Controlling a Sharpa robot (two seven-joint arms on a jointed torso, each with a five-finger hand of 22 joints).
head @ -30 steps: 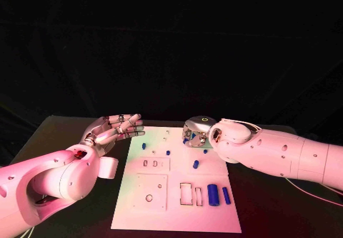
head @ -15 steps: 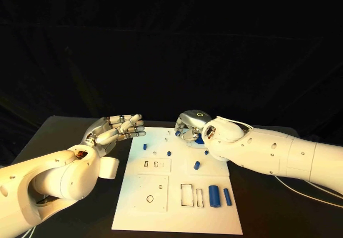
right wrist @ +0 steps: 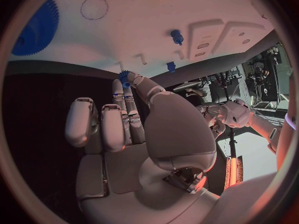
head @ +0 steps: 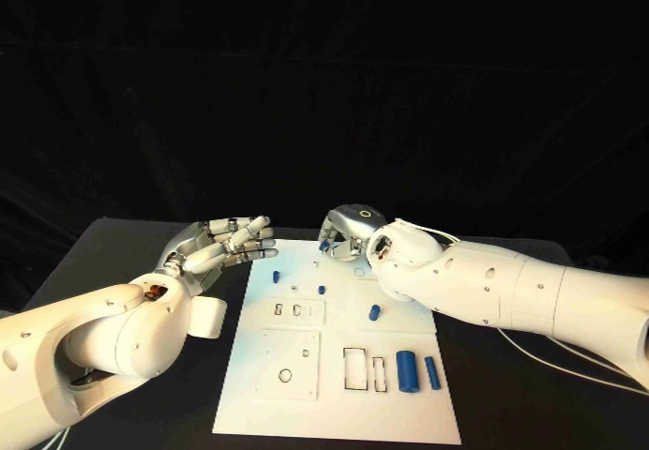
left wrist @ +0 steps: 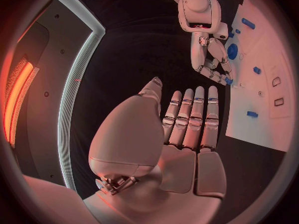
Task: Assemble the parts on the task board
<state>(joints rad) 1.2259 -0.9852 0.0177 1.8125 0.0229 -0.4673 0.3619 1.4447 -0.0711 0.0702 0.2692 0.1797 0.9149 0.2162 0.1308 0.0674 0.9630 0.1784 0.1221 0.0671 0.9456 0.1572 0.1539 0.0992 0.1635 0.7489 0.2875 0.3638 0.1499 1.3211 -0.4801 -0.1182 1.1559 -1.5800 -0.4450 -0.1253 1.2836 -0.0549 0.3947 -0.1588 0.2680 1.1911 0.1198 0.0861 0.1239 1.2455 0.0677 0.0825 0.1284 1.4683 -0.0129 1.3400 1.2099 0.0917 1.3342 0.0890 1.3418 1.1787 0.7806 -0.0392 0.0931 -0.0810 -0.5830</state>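
right wrist view: right hand [right wrist: 134,134] fingers seemingly pinch a small blue part [right wrist: 124,78]; left hand [head: 223,242] fingers spread.

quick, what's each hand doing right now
Left robot hand: open, holding nothing.
Right robot hand: pinching a small blue part at its fingertips.

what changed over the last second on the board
The right hand has moved toward the far left part of the task board and uncovered the spot it hung over. Its fingers pinch a small blue part; it was already held before. The left hand stayed open beside the board, and the loose blue parts, such as the large blue cylinder, have not moved.
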